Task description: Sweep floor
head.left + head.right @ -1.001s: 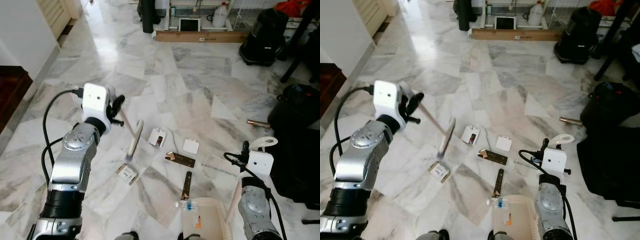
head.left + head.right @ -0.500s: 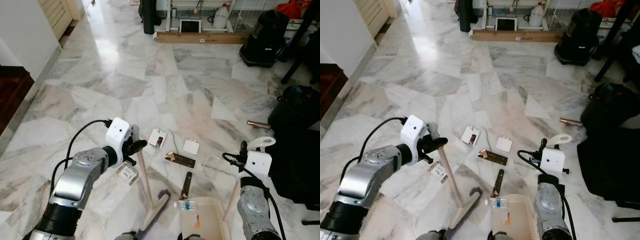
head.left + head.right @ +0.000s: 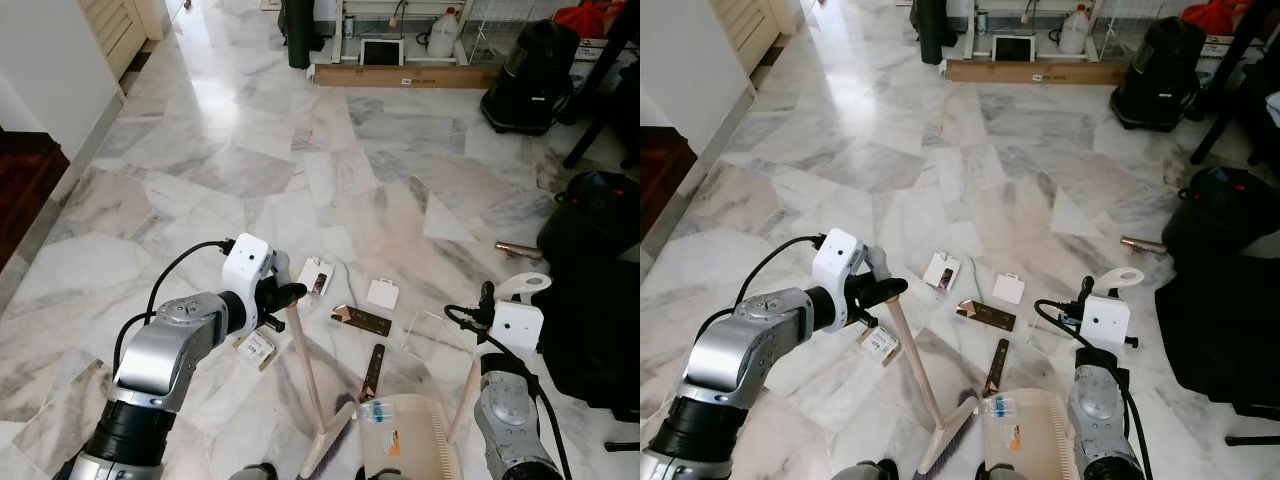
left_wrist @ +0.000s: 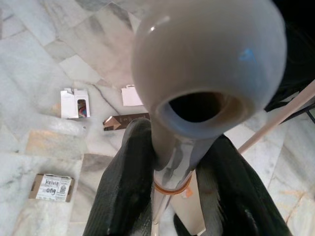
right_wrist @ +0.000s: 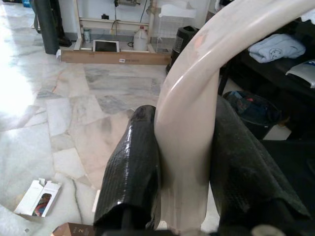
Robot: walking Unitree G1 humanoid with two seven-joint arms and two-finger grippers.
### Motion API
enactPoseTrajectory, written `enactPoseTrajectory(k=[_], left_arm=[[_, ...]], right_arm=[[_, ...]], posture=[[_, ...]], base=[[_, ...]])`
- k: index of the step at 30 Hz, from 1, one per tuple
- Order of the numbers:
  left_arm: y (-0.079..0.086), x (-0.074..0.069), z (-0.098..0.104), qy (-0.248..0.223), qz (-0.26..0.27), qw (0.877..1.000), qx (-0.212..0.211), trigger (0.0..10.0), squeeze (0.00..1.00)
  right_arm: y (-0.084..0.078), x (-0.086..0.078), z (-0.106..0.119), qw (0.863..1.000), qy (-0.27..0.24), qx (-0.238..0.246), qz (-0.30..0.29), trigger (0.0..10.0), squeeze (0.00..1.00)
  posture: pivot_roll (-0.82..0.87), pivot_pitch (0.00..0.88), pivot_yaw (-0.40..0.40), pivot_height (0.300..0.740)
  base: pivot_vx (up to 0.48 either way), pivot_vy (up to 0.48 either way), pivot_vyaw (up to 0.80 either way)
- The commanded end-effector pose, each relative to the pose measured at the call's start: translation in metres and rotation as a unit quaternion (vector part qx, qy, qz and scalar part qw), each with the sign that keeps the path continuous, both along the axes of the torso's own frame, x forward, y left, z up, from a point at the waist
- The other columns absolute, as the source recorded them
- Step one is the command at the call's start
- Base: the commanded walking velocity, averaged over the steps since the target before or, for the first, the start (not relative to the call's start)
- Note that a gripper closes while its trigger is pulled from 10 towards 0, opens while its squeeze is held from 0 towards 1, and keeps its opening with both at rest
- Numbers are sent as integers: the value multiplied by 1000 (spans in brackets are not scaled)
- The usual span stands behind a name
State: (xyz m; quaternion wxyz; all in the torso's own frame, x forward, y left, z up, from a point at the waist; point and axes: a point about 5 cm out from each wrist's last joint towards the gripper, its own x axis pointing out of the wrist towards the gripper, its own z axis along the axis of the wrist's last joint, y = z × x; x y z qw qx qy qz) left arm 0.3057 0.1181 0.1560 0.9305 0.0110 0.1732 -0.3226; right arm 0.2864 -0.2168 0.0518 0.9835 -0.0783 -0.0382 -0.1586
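A lived-in home: a marble tile floor (image 3: pixel 380 170) runs to a far wall where a tablet (image 3: pixel 380 50) and a plastic jug (image 3: pixel 441 32) stand on a low shelf. On the right sit a black bag (image 3: pixel 527 65) and dark furniture legs, and clothes (image 5: pixel 275 49) lie on a dark shelf.

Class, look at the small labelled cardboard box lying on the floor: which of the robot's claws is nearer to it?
The left. The left claw, shut on the broom handle, hangs high above the cardboard box; the right claw, holding the dustpan handle, is far across the litter.

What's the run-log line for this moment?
left gripper: shut on broom | right gripper: shut on dustpan | bottle: on dustpan lip
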Motion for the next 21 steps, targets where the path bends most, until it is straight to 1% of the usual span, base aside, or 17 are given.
enactPoseTrajectory(k=[1, 2, 5, 7, 9, 13, 15, 16, 17, 19, 21], left_arm=[[-7, 0, 6, 6, -12, 1000, -28, 10000, 0], [-11, 0, 11, 5, -16, 999, -49, 10000, 0], [-18, 0, 17, 3, -23, 996, -82, 10000, 0], [-20, 2, 19, -1, -20, 996, -91, 10000, 0], [-24, 4, 21, -4, -16, 994, -109, 10000, 0], [-26, 4, 22, -10, -9, 994, -108, 10000, 0], [-24, 6, 26, -22, 0, 993, -113, 10000, 0], [-20, 8, 29, -38, 12, 994, -104, 10000, 0], [-20, 8, 29, -38, 12, 994, -104, 10000, 0], [-11, 12, 37, -68, 36, 993, -88, 10000, 0], [-4, 15, 44, -106, 47, 992, -50, 10000, 0]], right_arm=[[4, -2, -7, 1000, 10, 20, -8, 10000, 0], [4, -2, -6, 1000, 10, 20, -7, 10000, 0], [3, -2, -6, 1000, 10, 21, -8, 10000, 0], [3, -2, -6, 1000, 10, 21, -8, 10000, 0], [3, -1, -5, 1000, 8, 21, -8, 10000, 0], [3, -1, -5, 1000, 7, 21, -8, 10000, 0], [3, -1, -5, 1000, 7, 21, -8, 10000, 0], [3, -1, -5, 1000, 7, 21, -8, 10000, 0], [3, -1, -5, 1000, 7, 21, -8, 10000, 0], [3, -1, -5, 1000, 7, 20, -8, 10000, 0], [2, 0, -4, 1000, 6, 21, -8, 10000, 0]], posture=[[146, 144, 14, 740], [147, 142, 13, 740], [150, 138, 14, 740], [147, 137, 14, 740], [146, 137, 14, 740], [145, 135, 14, 740], [144, 136, 13, 740], [146, 135, 13, 740], [146, 135, 13, 740], [147, 133, 12, 740], [147, 132, 12, 740]], base=[[0, 0, 0], [0, 0, 0], [0, 0, 0], [0, 0, 0], [0, 0, 0], [0, 0, 0], [0, 0, 0], [0, 0, 0], [0, 0, 0], [0, 0, 0], [0, 0, 0]])
